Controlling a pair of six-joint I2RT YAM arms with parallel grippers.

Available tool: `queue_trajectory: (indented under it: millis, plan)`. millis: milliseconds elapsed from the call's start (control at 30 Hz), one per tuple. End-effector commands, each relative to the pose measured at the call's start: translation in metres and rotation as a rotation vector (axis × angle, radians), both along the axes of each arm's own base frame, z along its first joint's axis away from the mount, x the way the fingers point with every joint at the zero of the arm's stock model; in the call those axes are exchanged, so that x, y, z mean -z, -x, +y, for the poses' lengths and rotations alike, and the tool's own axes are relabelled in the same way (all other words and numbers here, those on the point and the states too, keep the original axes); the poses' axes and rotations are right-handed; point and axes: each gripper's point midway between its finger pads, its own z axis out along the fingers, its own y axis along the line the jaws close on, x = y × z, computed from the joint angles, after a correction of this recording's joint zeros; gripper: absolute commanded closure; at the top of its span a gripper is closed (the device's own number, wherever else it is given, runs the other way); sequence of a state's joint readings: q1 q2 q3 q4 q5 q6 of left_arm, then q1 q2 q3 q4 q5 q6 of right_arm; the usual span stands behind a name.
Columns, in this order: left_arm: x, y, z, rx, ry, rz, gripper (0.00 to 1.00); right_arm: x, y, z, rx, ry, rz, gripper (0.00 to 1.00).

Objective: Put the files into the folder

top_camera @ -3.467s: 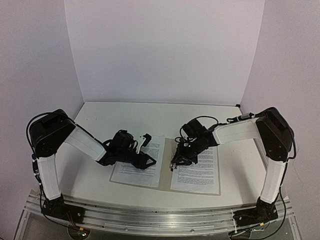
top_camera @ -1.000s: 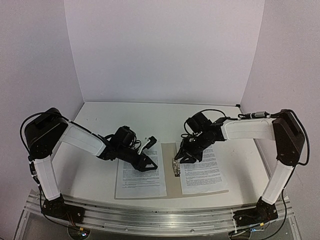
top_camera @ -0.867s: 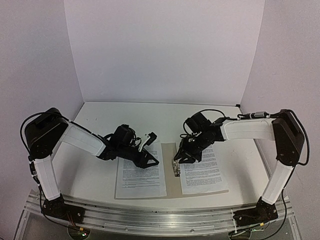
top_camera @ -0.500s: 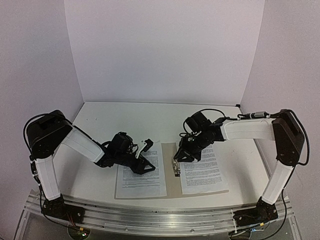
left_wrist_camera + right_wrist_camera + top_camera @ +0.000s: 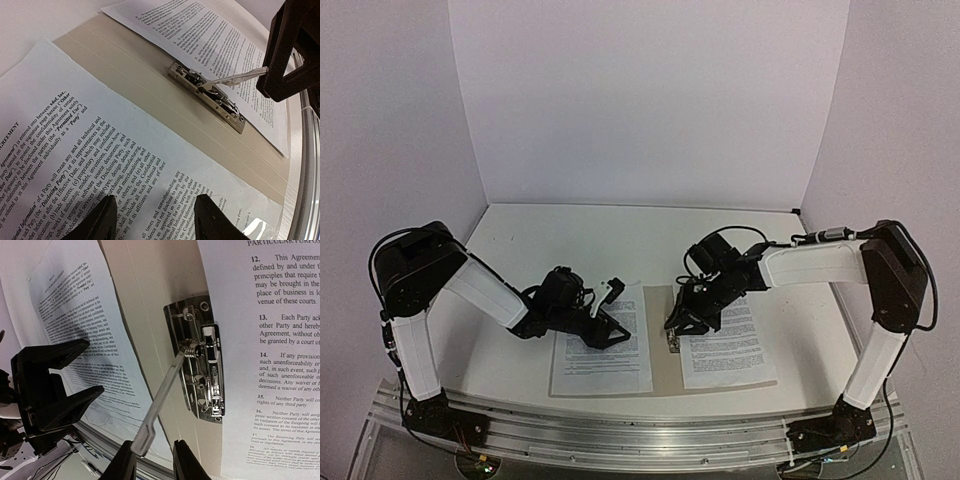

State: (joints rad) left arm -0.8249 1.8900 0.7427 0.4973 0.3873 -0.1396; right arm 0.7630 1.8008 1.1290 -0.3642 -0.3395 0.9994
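White table (image 5: pixel 620 230), matte, bare surface toward far edge and both far corners. Side and back walls rise straight from table edges.

Directly on table: one beige card folder (image 5: pixel 658 372), opened flat, both covers spread left and right. Sits at middle of table width, close to near edge, spine running near-to-far. Beige shows mainly as central strip along spine. Metal clip (image 5: pixel 672 342) fixed on inner spine strip, its thin lever angled up off base plate.
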Motion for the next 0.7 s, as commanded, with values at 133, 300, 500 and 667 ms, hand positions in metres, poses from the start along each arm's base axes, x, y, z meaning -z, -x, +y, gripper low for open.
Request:
queue_trajectory:
  millis: [133,300,500,667]
  plan:
    - [0.012,0.006,0.006,-0.02,-0.016,0.03,0.47,-0.007,-0.003,-0.005,0.004,0.026,-0.038,0.74]
    - [0.013,0.008,0.007,-0.017,-0.017,0.032,0.47,-0.019,-0.018,0.003,0.007,0.001,-0.071,0.66]
    - [0.013,0.007,0.007,-0.018,-0.015,0.028,0.47,-0.032,-0.024,0.009,0.008,-0.025,-0.092,0.58]
    - [0.014,0.008,0.007,-0.019,-0.018,0.031,0.47,-0.012,-0.012,0.001,0.014,0.007,-0.035,0.69]
